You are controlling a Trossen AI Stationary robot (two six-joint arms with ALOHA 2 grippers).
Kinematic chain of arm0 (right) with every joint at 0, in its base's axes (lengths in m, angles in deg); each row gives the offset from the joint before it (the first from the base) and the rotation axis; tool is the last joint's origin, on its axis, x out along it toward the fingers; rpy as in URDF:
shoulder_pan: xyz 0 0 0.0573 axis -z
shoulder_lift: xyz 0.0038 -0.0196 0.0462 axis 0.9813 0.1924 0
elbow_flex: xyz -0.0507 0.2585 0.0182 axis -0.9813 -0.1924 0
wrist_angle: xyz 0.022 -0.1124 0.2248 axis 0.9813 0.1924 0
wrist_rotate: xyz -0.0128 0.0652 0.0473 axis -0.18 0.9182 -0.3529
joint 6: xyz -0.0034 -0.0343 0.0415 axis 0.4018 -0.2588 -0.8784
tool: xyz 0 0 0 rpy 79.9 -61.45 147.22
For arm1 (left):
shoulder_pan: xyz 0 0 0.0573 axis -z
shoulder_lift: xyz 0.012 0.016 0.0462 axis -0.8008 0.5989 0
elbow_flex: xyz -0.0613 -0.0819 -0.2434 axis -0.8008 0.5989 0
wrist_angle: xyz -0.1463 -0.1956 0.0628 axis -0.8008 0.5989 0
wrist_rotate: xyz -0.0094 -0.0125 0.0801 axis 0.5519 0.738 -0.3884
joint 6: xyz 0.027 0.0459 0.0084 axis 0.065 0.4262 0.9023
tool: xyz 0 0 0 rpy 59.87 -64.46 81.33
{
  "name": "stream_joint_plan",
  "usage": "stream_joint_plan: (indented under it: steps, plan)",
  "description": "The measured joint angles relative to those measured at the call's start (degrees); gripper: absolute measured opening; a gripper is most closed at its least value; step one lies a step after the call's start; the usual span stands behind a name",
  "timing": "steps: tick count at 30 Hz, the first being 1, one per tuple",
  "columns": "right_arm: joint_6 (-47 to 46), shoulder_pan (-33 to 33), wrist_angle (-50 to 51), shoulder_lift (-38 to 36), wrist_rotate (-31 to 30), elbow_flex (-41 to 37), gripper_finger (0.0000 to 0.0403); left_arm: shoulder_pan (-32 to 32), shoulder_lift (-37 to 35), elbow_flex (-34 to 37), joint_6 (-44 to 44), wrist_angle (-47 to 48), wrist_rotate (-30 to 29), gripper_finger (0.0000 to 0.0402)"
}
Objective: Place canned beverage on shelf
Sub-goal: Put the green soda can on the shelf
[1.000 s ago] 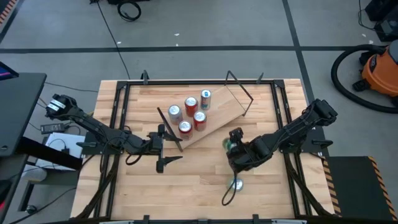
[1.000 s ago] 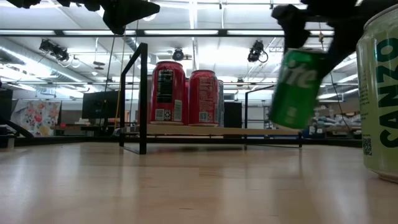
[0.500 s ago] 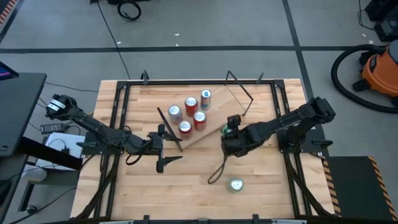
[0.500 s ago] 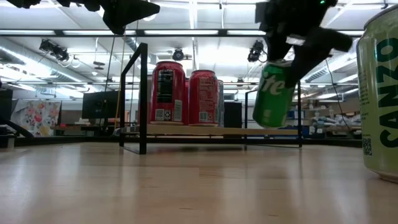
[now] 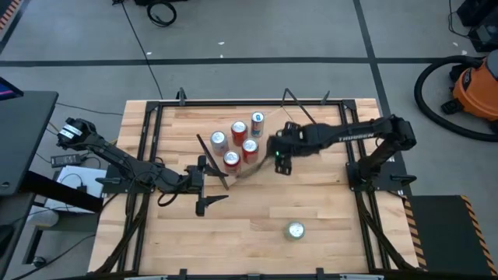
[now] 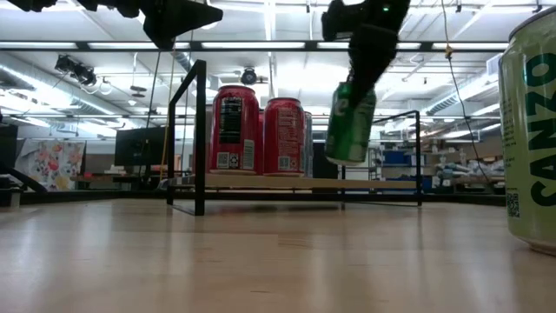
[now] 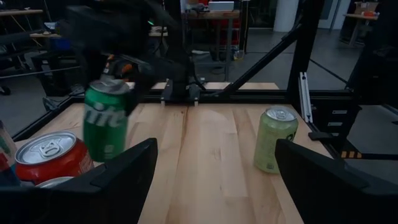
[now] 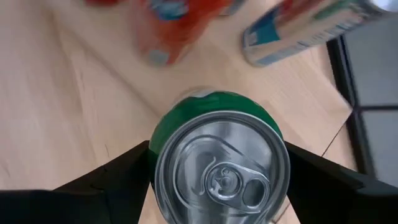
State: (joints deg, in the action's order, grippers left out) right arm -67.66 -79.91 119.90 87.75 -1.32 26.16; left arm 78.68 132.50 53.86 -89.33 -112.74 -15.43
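Fingers of the right gripper [image 5: 278, 152] pinch a green can [image 6: 349, 123] at its top, one dark finger [image 8: 112, 177] on each side of the silver lid. In the low view the can hangs tilted in the air above the plank of the shelf [image 6: 373, 183], just beside the red cans; its label is turned edge-on there and cannot be read. In the left wrist view the same green can [image 7: 106, 121] shows white letters "ite", the start of the word cut off by the curve of the can.

On the shelf [image 5: 292, 128] stand five cans, grouped toward one end: red ones [image 5: 239, 131] and one with a blue top [image 5: 257, 120]. The red cans [image 6: 235, 129] carry small white print and a barcode, too small to read. The plank's other end, near the black rod frame [image 5: 299, 113], is bare wood, and the held can is over that free stretch. From above, the arm hides most of the can.

A pale green can [image 5: 296, 230] stands alone on the table [image 5: 249, 225], well apart from the shelf, near the front edge. In the low view it is cut off at the picture's edge and shows large letters "SANZO" [image 6: 530, 130].

The left gripper [image 5: 204, 187] waits beside the shelf's near end, fingers spread wide, holding nothing.
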Motion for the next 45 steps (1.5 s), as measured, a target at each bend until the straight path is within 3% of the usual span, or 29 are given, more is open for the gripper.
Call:
stream_joint_plan:
  steps: [10,24,45]
  plan:
    - [-5.01,10.25,-3.02,1.23,12.60,1.48,0.0324,0.00,0.00,0.00,-0.01,0.27,0.00,0.0336]
    - [-3.84,16.35,-5.97,2.12,15.71,1.51,0.0324,0.00,-0.02,0.00,0.00,0.47,0.00,0.0336]
    - [-2.79,16.79,-6.92,2.12,15.70,-0.24,0.0326,0.00,-0.02,0.00,0.00,0.47,0.00,0.0336]
